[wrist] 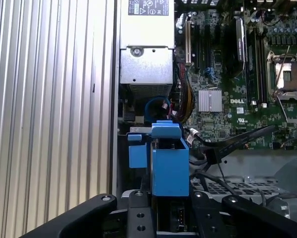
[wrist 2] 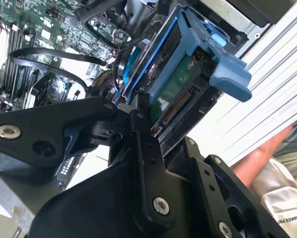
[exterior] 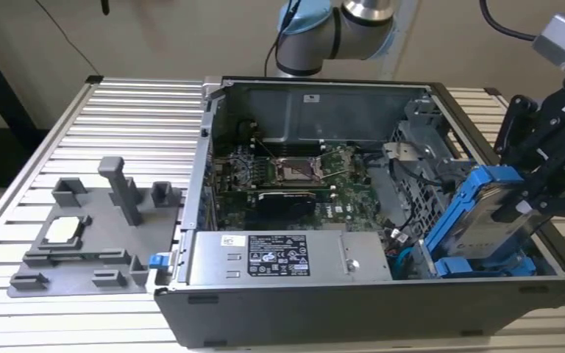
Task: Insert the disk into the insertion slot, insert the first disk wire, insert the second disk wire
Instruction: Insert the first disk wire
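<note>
In the exterior view, an open computer case [exterior: 293, 309] lies on a slatted aluminium table [exterior: 135, 118], with a grey fixture plate [exterior: 86, 243] beside it towards the exterior view's left. The black gripper [exterior: 523, 206] hangs over the side of the case at the exterior view's right, its jaws clamped on the disk [exterior: 484, 213]. The disk stands steeply tilted in its blue carrier. Its lower end is down at the grey drive cage [exterior: 415, 147], just above a second blue-fronted drive [exterior: 484, 266]. How far that end has gone into the cage I cannot tell. The motherboard [exterior: 297, 173] fills the middle of the case, and the power supply [exterior: 273, 257] sits along the near wall.

In the second wrist view, the black fingers [wrist 2: 138, 144] pinch the edge of the disk [wrist 2: 176, 91], whose green circuit board and connector face the camera. A blue latch tab [wrist 2: 230, 72] of the carrier sticks out above it. Black cables [wrist 2: 49, 69] loop over the board behind. A person's hand [wrist 2: 260, 158] rests by the slatted table just beyond the case.

In the first wrist view, the disk [wrist: 169, 166] is seen end-on, its blue carrier upright between the two fingers [wrist: 138, 215]. Past it lie the power supply [wrist: 146, 49] and a bundle of wires [wrist: 181, 106]. A silver heatsink [wrist: 209, 100] sits on the motherboard, and perforated grey sheet metal [wrist: 238, 187] lies just beside the carrier.
</note>
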Controlling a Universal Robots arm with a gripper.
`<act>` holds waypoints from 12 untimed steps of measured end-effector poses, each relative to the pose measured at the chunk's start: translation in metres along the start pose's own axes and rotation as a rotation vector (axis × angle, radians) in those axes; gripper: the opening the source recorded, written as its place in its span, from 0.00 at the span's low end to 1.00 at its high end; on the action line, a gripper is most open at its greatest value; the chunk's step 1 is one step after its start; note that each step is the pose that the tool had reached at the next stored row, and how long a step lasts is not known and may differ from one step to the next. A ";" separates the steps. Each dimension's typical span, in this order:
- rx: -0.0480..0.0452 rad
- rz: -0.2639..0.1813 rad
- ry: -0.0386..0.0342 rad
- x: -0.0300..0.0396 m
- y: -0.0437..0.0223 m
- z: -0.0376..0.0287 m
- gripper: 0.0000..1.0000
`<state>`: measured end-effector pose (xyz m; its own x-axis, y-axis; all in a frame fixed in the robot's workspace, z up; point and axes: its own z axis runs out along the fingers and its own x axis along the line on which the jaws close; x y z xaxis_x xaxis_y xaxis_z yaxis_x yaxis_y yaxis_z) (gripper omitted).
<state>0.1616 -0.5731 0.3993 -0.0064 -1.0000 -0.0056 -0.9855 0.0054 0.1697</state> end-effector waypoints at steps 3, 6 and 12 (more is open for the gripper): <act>-0.0001 0.000 -0.0002 0.0000 -0.0001 0.0004 0.32; 0.0000 0.000 -0.0002 0.0000 -0.0001 0.0007 0.40; -0.0017 0.001 0.0053 -0.0002 0.0000 0.0001 0.40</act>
<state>0.1616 -0.5730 0.3993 -0.0065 -1.0000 -0.0003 -0.9852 0.0064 0.1714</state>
